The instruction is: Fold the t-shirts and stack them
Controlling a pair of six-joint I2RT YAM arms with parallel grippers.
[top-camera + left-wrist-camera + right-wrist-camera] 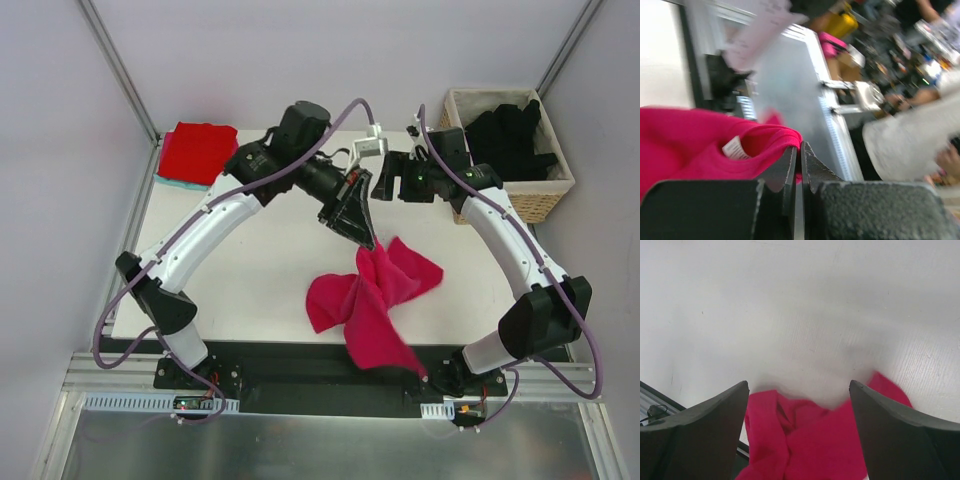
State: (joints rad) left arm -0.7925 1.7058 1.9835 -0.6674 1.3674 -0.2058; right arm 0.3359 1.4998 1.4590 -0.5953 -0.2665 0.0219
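Note:
The magenta-pink t-shirt (372, 296) hangs crumpled from my left gripper (367, 240), its lower part draped on the white table and over the front edge. In the left wrist view my left gripper (800, 150) is shut on the shirt's (695, 150) collar edge, with the white label (733, 148) beside the jaws. My right gripper (383, 183) is open and empty, raised behind the shirt. In the right wrist view my right gripper (799, 390) hovers above the pink shirt (815, 440). A folded red t-shirt (197, 150) lies at the back left. Several black t-shirts (510, 135) fill the basket.
The wicker basket (552, 196) stands at the back right, on the table's corner. A teal edge (176, 184) shows under the red shirt. The white table (250, 270) is bare left of the pink shirt. Frame posts rise at both back corners.

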